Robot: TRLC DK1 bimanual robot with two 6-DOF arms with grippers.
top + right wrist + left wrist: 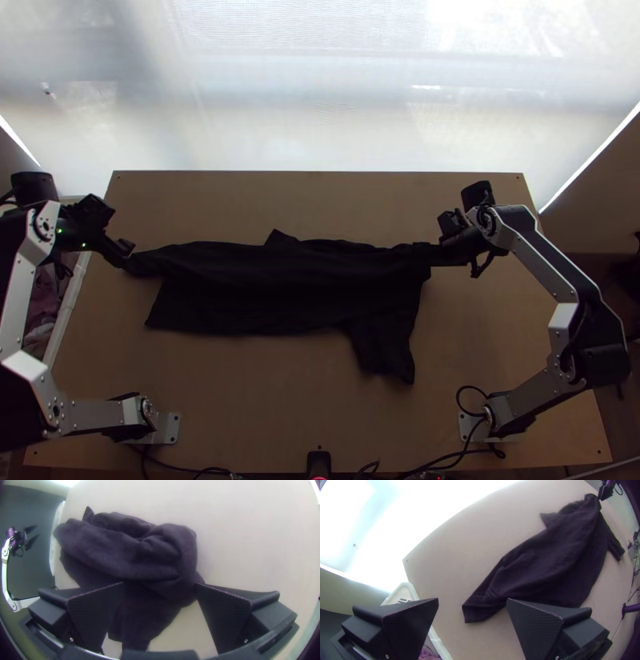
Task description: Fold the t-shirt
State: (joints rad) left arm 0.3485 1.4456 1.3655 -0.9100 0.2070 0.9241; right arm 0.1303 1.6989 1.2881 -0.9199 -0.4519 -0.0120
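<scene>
The light wooden counter (pixel 280 416) fills the middle of my scene, with a bright, pale screen (pixel 320 104) beyond its far edge and a darker wall (pixel 596 192) off to the right. Beside the counter's left edge stands a white-rimmed bin (pixel 66 308) with crumpled cloth (pixel 48 300) in it, and loose black cables (pixel 458 400) trail along the near side. The black t-shirt (pixel 288 288) lies across the counter between my 2 tools, rumpled and stretched out from left to right, with 1 small point of fabric at its far edge and 1 flap hanging toward the near right. My left tool (pixel 122 252) is at the shirt's narrow left end, its 2 fingers (pixel 536 626) parted wide and gripping nothing. My right tool (pixel 460 244) is at the right end, also released; in its wrist view the cloth lies bunched beyond and across the gap between its fingers. I can't tell whether either tool touches the fabric.
</scene>
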